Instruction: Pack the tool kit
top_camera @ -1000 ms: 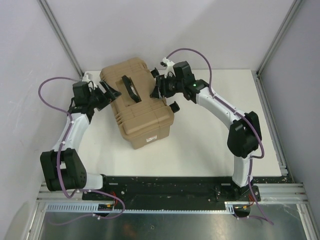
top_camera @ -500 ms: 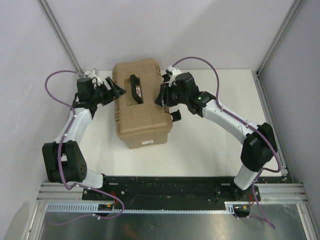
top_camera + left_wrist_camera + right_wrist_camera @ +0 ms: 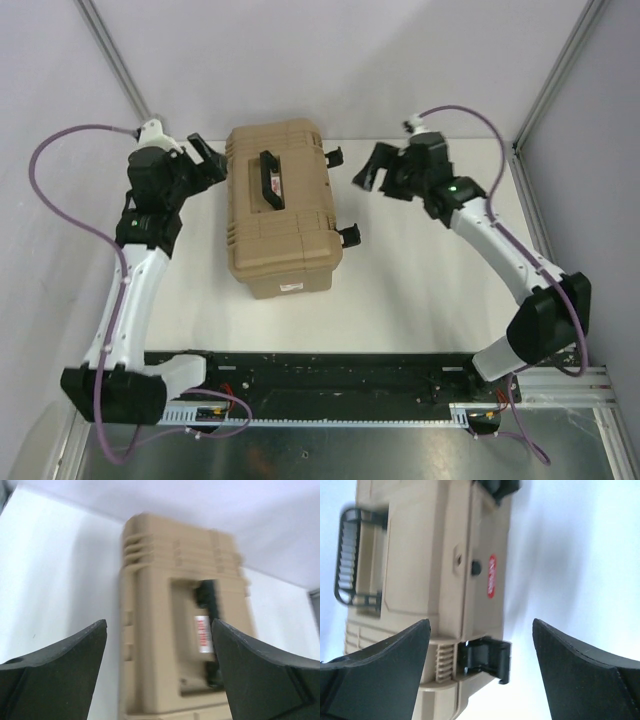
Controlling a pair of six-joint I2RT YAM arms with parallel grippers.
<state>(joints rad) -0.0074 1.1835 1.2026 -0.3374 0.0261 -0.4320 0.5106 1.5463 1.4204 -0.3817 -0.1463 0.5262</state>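
A closed tan tool case (image 3: 280,215) with a black handle (image 3: 270,180) lies on the white table. Two black latches (image 3: 350,235) stick out unfastened on its right side. My left gripper (image 3: 208,160) is open and empty just off the case's far left corner; the case (image 3: 185,630) fills the left wrist view. My right gripper (image 3: 372,172) is open and empty to the right of the case, apart from it. The right wrist view shows the case (image 3: 425,570) and one latch (image 3: 485,659) between my fingers.
The white table (image 3: 430,290) extends to the right and in front of the case. Grey walls and metal frame posts (image 3: 550,80) close off the back and sides. A black rail (image 3: 330,375) runs along the near edge by the arm bases.
The case has turned from slanted to nearly square with the table. Both grippers have drawn back from its sides, the right one well off to the right, the left one up and left.
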